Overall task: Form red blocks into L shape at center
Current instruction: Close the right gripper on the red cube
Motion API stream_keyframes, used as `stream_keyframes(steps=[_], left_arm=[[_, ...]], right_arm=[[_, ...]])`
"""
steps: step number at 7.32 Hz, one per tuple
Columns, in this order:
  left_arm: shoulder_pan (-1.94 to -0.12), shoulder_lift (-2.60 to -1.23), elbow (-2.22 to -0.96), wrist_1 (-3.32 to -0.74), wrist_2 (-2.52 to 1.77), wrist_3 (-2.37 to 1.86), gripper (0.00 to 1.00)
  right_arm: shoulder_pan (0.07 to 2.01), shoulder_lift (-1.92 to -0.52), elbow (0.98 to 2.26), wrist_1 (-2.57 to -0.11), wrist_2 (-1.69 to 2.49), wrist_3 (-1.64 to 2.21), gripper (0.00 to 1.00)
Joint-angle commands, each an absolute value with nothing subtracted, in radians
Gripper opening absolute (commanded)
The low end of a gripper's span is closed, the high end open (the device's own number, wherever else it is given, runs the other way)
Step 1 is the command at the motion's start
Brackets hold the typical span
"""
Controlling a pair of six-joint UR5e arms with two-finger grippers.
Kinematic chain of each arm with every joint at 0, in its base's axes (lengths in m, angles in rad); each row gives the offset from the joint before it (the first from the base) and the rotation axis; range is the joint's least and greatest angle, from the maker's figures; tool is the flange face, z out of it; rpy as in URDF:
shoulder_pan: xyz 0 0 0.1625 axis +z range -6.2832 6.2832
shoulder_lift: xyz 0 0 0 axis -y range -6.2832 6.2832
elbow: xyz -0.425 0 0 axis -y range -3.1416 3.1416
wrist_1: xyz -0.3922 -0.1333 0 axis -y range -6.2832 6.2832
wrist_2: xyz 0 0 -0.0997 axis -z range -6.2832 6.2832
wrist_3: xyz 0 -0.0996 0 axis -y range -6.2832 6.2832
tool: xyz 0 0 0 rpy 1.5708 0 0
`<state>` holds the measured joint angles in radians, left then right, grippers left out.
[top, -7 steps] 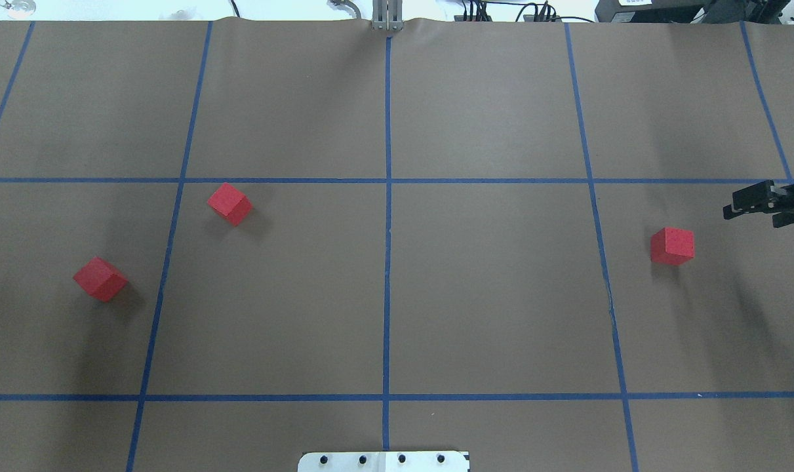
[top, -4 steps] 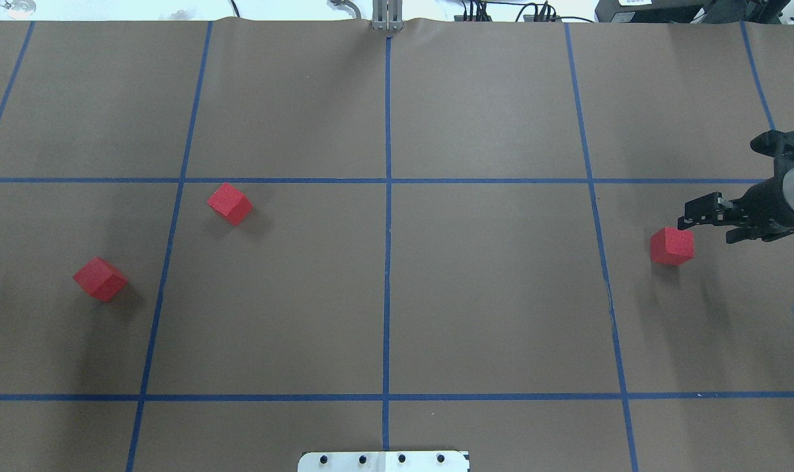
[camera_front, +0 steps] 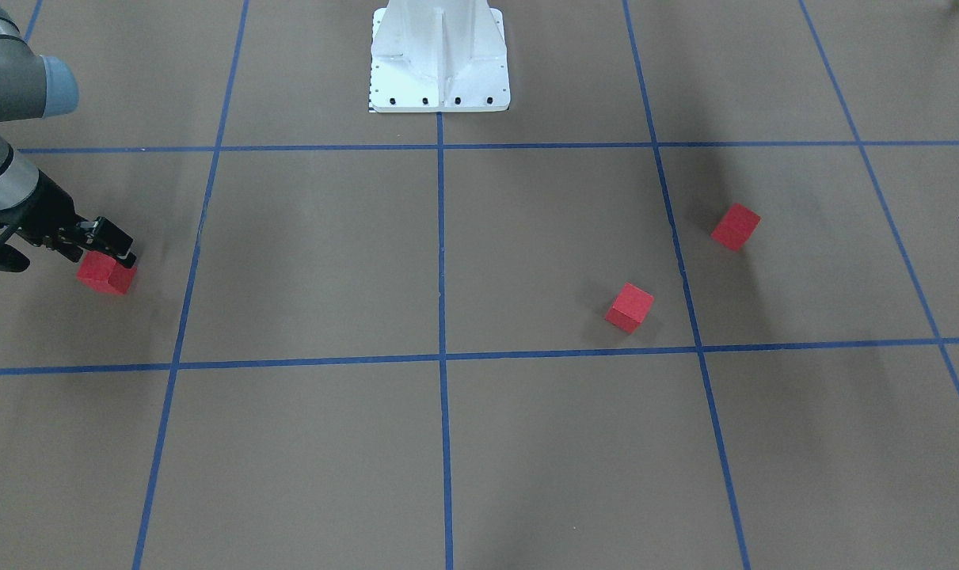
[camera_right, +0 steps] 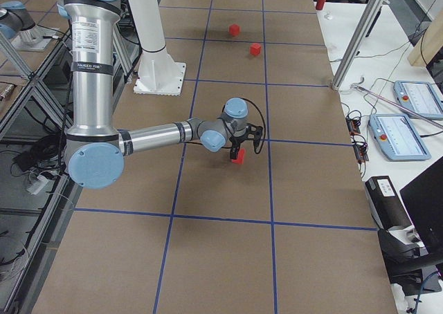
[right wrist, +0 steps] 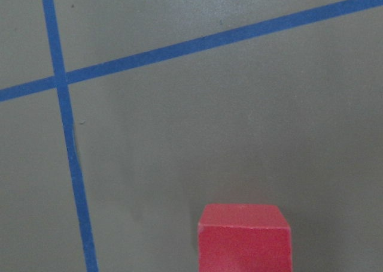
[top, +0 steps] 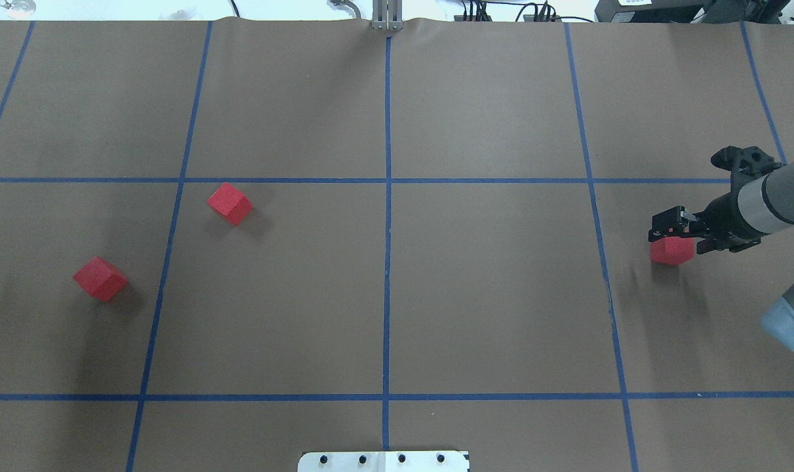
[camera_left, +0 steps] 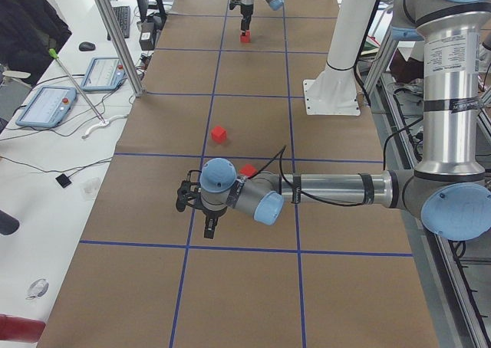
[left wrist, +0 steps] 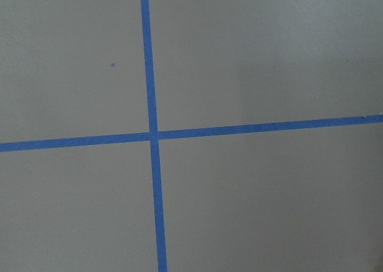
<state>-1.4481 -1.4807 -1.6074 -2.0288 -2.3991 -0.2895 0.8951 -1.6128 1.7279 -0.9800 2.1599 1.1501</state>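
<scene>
Of three red blocks, the first pick-up is being lined up: the right tool (top: 671, 225) is being held just over the right block (top: 673, 254), well off the center (top: 387, 262) of the tabletop (top: 501, 328), seemingly released and grasping nothing. A descent and a clench are being called for next. Two left blocks (top: 229, 203) (top: 100, 278) are lying apart. The left tool (camera_left: 198, 206) is not clenched.

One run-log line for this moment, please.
right gripper: open, over one red block | other two blocks: apart, untouched | L shape: not begun
</scene>
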Motion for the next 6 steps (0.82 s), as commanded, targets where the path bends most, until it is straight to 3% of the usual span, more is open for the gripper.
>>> stream_keyframes(steps=[1, 6], left_arm=[[-1.448, -1.480, -1.606, -2.029, -2.399, -0.290, 1.00], [-1.448, -1.480, -1.606, -2.029, -2.399, -0.290, 1.00]], right_arm=[[0.896, -1.620, 1.730, -0.980, 2.160, 1.146, 0.93], [0.891, -1.626, 1.718, -0.985, 2.158, 1.135, 0.88]])
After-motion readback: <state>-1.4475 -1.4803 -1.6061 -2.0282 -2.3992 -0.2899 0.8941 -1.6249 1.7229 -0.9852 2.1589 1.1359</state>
